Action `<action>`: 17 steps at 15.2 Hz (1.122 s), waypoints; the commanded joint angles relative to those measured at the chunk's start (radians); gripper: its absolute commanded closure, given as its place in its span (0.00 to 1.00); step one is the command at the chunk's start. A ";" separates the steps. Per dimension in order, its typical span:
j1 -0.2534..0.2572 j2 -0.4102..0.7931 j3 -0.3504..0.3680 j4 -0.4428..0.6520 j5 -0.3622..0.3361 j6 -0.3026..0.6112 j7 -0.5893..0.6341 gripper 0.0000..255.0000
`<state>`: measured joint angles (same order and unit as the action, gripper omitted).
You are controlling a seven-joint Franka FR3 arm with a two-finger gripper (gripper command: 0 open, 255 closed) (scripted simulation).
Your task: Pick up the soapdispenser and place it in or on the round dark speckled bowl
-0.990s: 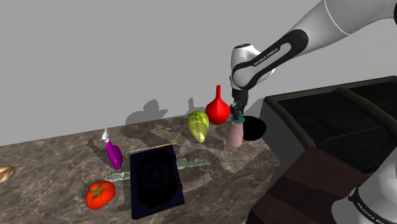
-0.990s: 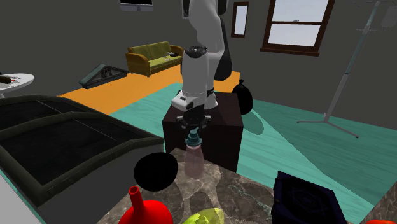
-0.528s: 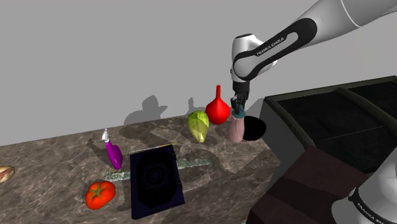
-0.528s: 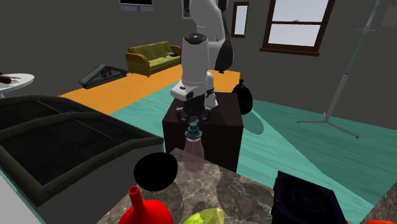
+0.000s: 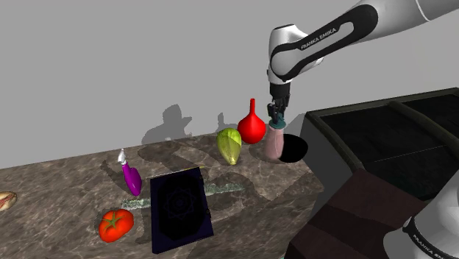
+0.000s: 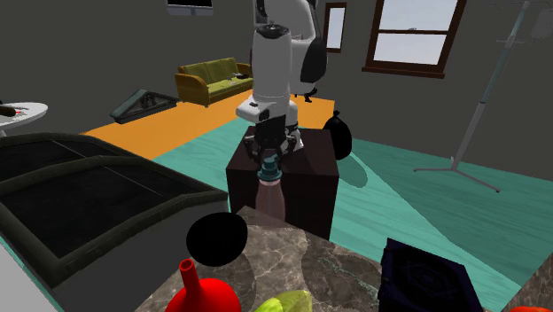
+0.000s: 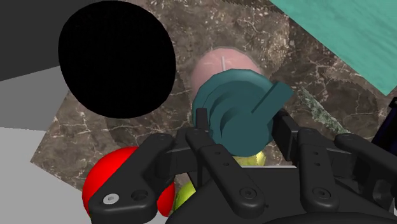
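Note:
The soap dispenser is a pale pink bottle with a teal pump top. My gripper is shut on that teal top and holds the bottle off the marble counter. The bowl shows as a flat black round shape at the counter's end, just to the shoulder view's right of the hanging bottle. In the wrist view the black bowl lies beside the bottle, apart from it. From the second exterior view the bowl sits below and left of the bottle.
A red round vase and a yellow-green lettuce stand close to the bowl. A dark book, a purple spray bottle and a tomato lie further along the counter. A dark sink unit borders the bowl's far side.
The gripper has risen with the soap dispenser and carried it a little toward the bowl; the bottle now hangs higher above the counter.

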<state>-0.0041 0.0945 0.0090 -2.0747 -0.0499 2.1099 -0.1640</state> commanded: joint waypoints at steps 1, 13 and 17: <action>0.000 -0.014 0.000 0.011 0.001 -0.025 -0.002 1.00; -0.096 -0.006 -0.083 0.207 0.002 -0.205 -0.188 1.00; -0.138 0.031 -0.117 0.321 0.007 -0.277 -0.269 1.00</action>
<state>-0.1296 0.1192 -0.0983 -1.7777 -0.0446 1.8490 -0.4090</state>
